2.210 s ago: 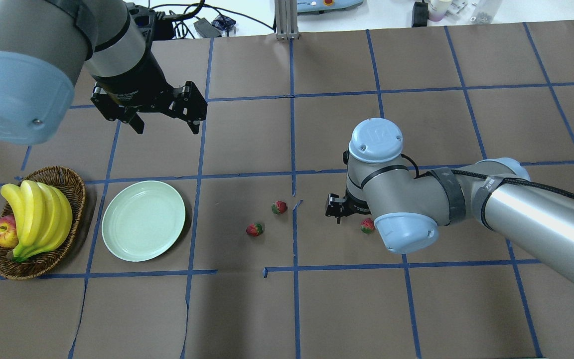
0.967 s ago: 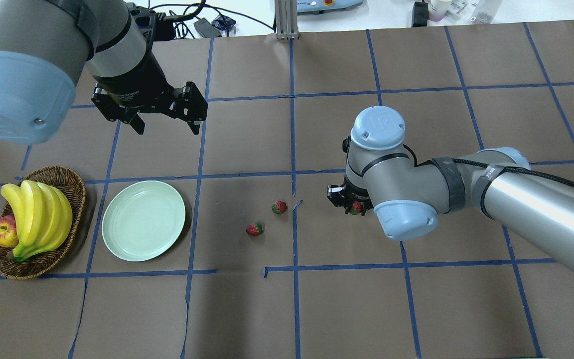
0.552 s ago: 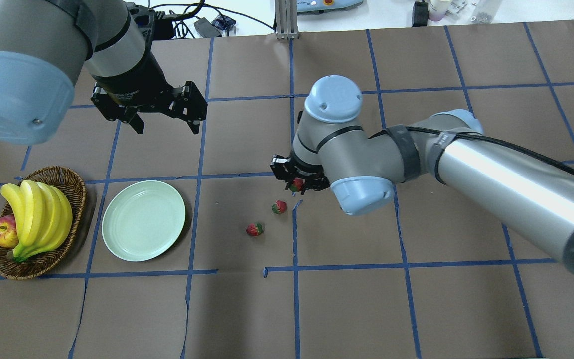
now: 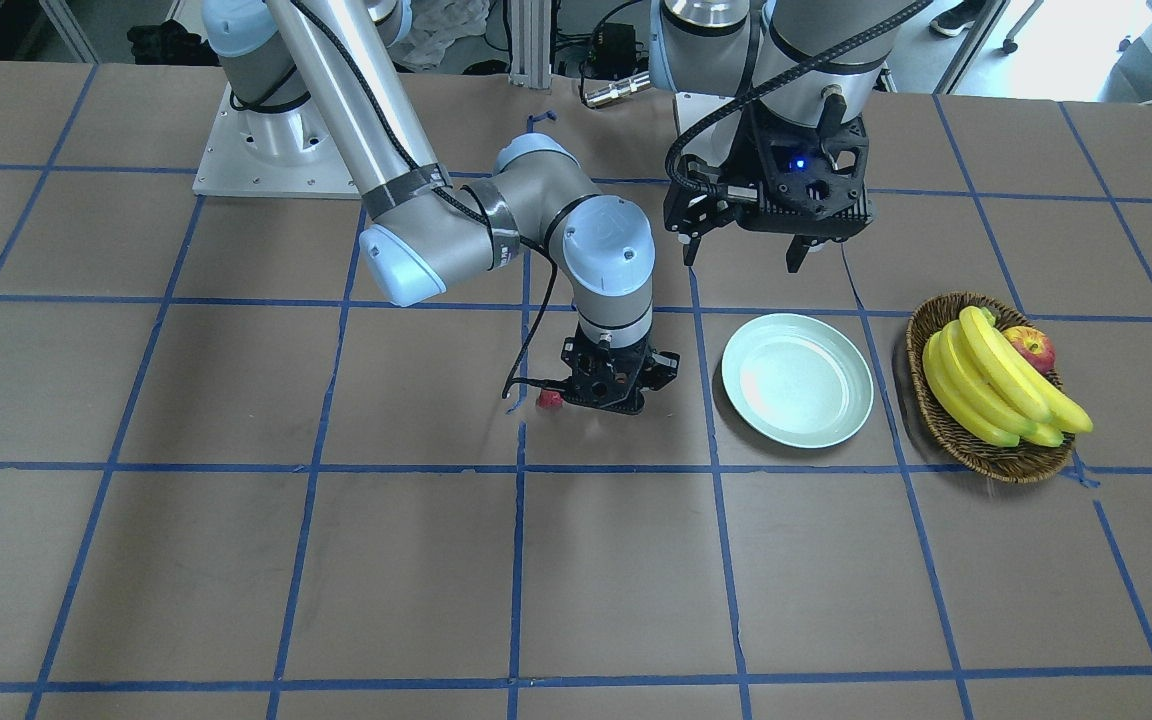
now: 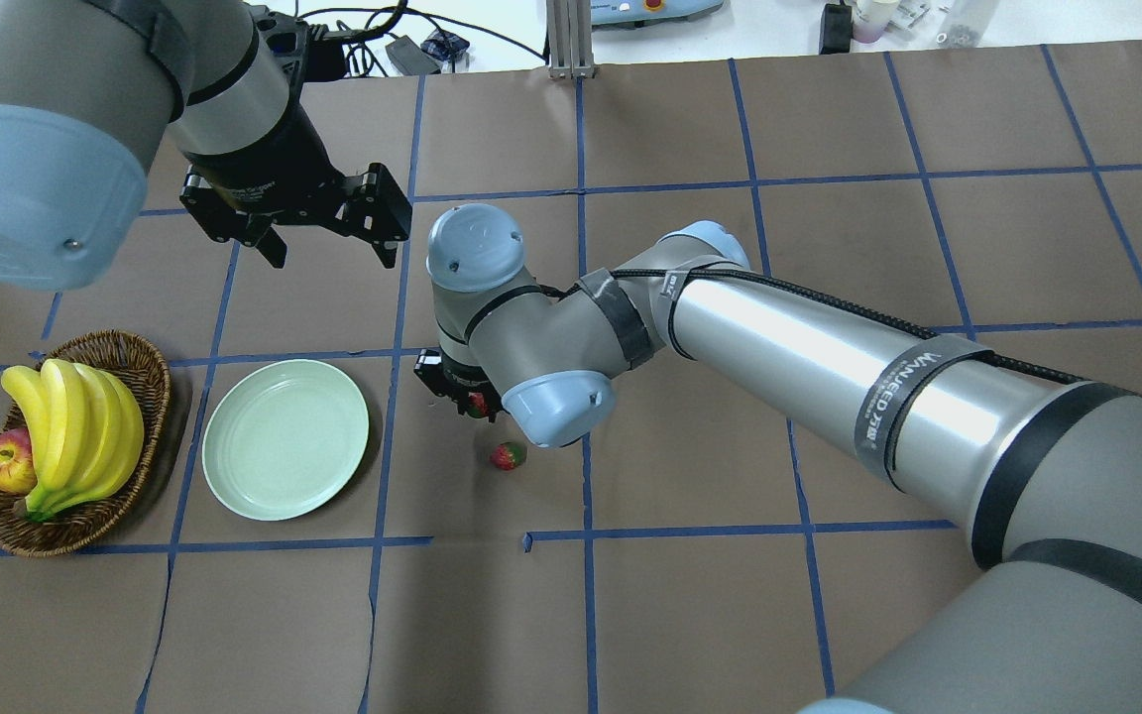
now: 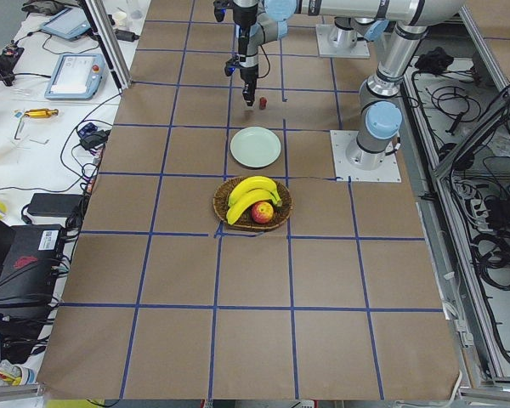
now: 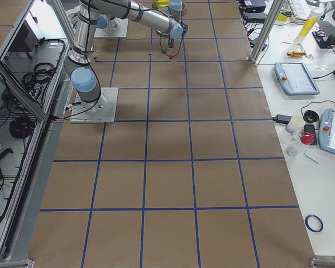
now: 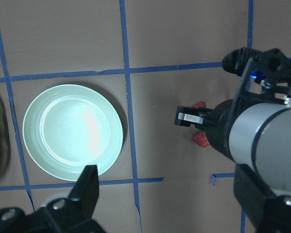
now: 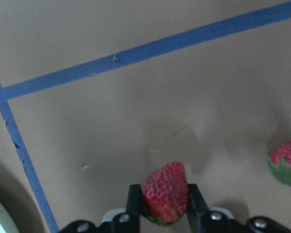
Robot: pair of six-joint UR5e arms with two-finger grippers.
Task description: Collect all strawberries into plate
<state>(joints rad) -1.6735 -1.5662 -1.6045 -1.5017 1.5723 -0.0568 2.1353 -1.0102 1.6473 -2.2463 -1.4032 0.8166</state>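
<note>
My right gripper [image 5: 472, 401] is shut on a strawberry [image 9: 166, 187] and holds it a little above the table, just right of the pale green plate [image 5: 285, 438]. The plate holds nothing. A second strawberry [image 5: 508, 455] lies on the table just in front of that gripper. A third strawberry [image 4: 549, 399] lies beside the gripper; the arm's elbow hides it in the overhead view. Only one loose strawberry shows in the left wrist view [image 8: 200, 140]. My left gripper [image 5: 328, 233] is open, holds nothing, and hovers behind the plate.
A wicker basket [image 5: 150, 372] with bananas [image 5: 75, 426] and a red-yellow apple [image 5: 8, 461] stands left of the plate. The right arm's long forearm [image 5: 829, 357] reaches across the middle of the table. Blue tape lines grid the brown surface.
My right gripper closed on the rightmost strawberry, lifted it and carried it left past the other two, close to the plate. The left arm has not moved.
</note>
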